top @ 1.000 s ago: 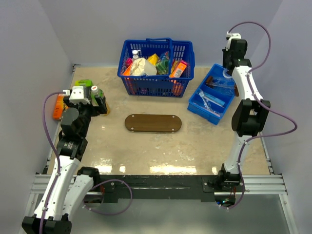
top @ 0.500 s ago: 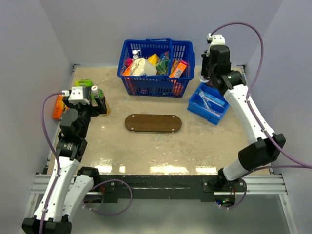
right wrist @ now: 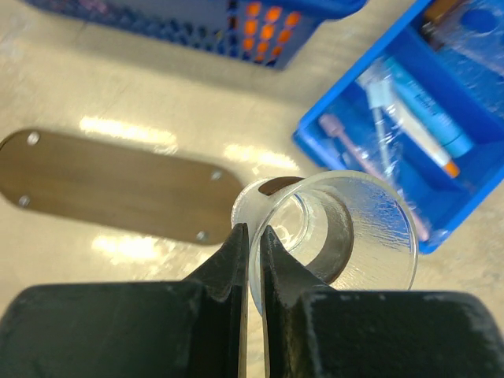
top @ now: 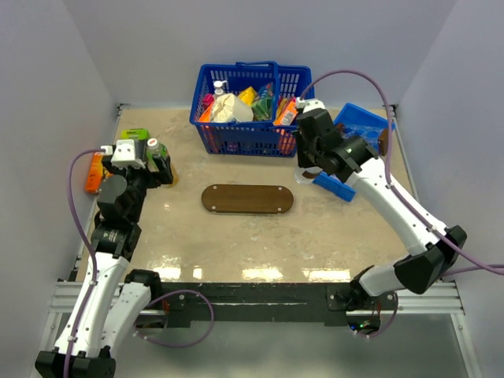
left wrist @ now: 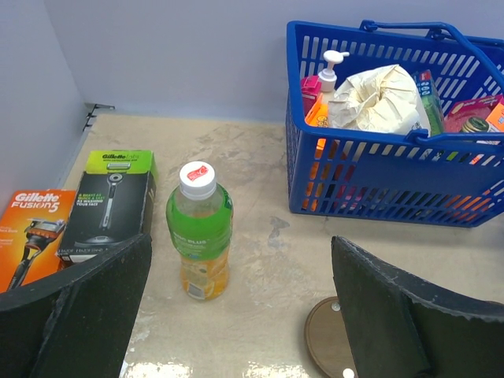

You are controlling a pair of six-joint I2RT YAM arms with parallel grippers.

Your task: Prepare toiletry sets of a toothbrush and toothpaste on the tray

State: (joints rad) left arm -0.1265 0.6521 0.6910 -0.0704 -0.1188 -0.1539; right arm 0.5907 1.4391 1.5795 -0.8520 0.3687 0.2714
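Left hand (left wrist: 242, 260) hangs unmoved over the worktop (top: 236, 236), fingers (left wrist: 79, 307) wide apart and empty, beside a bottle (left wrist: 199, 228). Tray (top: 247, 198) lies bare at the middle. Right hand (right wrist: 253, 236), clamped on a cup's (right wrist: 370, 213) rim, has swung from the bin (top: 358, 118) to just past the tray's right end, so the cup is probably bound for the tray. Only the right wrist view shows that pinch and a tube (right wrist: 421, 118) lying in the bin. Only the overhead shows both arms.
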